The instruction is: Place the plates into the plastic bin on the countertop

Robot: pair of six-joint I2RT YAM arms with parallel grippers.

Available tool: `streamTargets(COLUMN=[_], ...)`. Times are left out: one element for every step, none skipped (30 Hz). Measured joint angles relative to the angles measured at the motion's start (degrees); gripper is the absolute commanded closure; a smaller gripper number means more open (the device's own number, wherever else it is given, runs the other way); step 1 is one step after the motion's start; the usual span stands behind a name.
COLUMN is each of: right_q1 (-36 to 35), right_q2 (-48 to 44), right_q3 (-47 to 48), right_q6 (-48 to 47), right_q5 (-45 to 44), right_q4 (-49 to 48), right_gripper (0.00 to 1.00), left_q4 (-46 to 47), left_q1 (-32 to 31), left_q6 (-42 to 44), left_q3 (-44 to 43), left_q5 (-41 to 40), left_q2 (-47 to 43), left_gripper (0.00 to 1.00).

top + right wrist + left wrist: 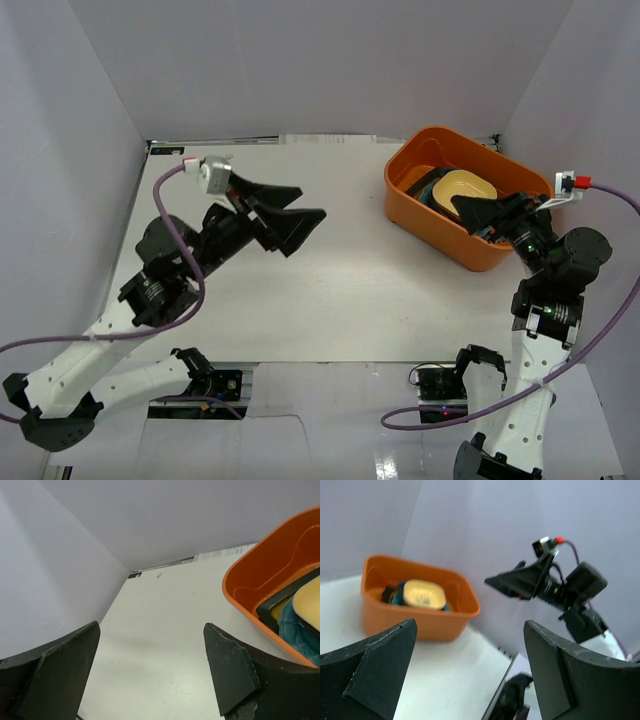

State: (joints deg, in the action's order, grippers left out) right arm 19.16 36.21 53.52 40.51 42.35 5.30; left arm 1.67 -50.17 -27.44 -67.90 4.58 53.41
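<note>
Left gripper (308, 203): jaws apart, empty, over countertop (350, 280). Right gripper (468, 218): jaws apart, seemingly above bin (428, 226); plates (465, 186) stacked inside.

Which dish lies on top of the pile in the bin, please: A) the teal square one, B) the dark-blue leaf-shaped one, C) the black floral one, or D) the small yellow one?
D: the yellow dish sits uppermost in the bin, with nothing lying over it in the top or left wrist view.
</note>
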Motion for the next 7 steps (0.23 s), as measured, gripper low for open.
streamTargets(right_q1=[-0.2,-0.4,-0.7,-0.9,-1.0,-1.2,-1.3], right_q2=[-0.5,-1.0,-1.2,-1.3,-1.4,-1.3,-1.3], right_q3=[-1.6,-3.1,-4.6,-5.7,-6.6,-7.1,-7.2], right_q6=[0.2,0.4,0.6,0.7,0.9,1.1,1.2], right_q5=[0.8,1.4,2.1,2.4,2.9,3.3,3.6], right_q4=[-0.4,-0.9,-1.4,-1.6,-2.0,-2.2,-2.4], right_gripper=[0.10,0.10,0.10,0.10,0.10,0.10,0.10], left_q4=[-1.9,-4.1,-6.6,-9.2,-11.0,-13.1,-15.1], left_q1=[0.0,0.0,0.0,0.0,0.0,0.0,0.0], left_q6=[0.0,0.0,0.0,0.0,0.0,0.0,0.0], left_q3=[3.0,5.9,8.0,9.8,11.2,12.5,13.5], left_q5=[-0.7,-1.8,-2.8,-3.7,-4.5,-5.4,-6.3], left_q2=[-3.4,-6.6,-9.2,-11.6,-13.8,-15.6,-17.4], left_gripper=[0.02,0.02,0.02,0.02,0.02,0.02,0.02])
